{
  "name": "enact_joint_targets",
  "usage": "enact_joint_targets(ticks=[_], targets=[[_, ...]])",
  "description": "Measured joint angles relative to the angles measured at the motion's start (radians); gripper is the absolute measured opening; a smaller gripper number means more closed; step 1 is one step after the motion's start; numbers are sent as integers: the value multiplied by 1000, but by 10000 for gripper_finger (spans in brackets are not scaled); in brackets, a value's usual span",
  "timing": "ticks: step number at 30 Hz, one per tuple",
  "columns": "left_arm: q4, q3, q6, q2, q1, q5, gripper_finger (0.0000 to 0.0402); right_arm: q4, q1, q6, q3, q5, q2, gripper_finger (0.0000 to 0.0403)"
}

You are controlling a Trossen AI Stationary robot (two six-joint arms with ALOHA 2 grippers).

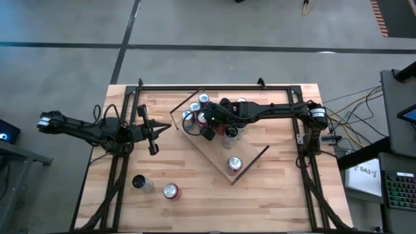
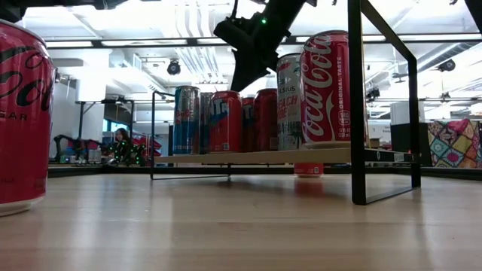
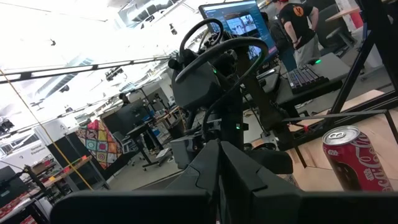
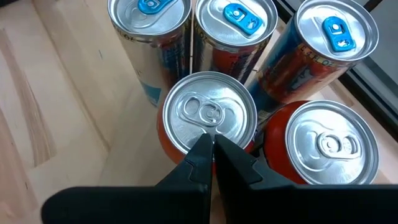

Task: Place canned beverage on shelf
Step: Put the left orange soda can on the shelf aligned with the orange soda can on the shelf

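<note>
The shelf (image 1: 218, 153), a light-wood board with a thin dark rim, stands slantwise on the table's middle, raised on a dark frame (image 2: 256, 156). Several cans cluster at its far left end (image 1: 198, 107); one red can (image 1: 234, 164) stands alone near its near end. My right gripper (image 4: 213, 142) is shut and empty, slanting down over the lid of a red can (image 4: 210, 112) in that cluster. My left gripper (image 1: 166, 126) waits shut and empty above the table, left of the shelf. Two more cans (image 1: 140, 183) (image 1: 170, 191) stand upright on the table at the near left. My right gripper's shut fingertips (image 4: 205, 149) stand over the near rim of the red can's lid (image 4: 214, 127), coming from above at a slant. I cannot tell whether they touch the lid. The can stands upright on the shelf among its neighbours.
A black frame (image 1: 214, 86) runs along the table's far edge and down both sides. The shelf's dark upright (image 2: 358, 98) rises beside a Coca-Cola can (image 2: 325, 86). A red can (image 2: 22, 113) stands on the table close to the low camera. Bare board lies between the cluster and the lone can.
</note>
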Motion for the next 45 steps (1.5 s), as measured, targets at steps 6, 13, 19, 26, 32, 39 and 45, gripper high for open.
enact_joint_targets(ticks=[6, 13, 19, 26, 32, 39, 45], targets=[[0, 0, 0, 0, 0, 0, 0, -1, 0, 3, 0, 0, 0, 9], [0, 0, 0, 0, 0, 0, 0, -9, 0, -7, 12, 0, -2, 9], [0, 0, 0, 0, 0, 0, 0, -1, -2, -7, 68, 12, -6, 9], [0, 0, 0, 0, 0, 0, 0, -1, -2, 3, 77, 25, -4, 9], [0, 0, 0, 0, 0, 0, 0, -1, -9, -5, 45, 51, 0, 9], [0, 0, 0, 0, 0, 0, 0, 5, -14, -8, 37, 52, 11, 9], [0, 0, 0, 0, 0, 0, 0, 14, -14, -22, 37, 54, 39, 9]])
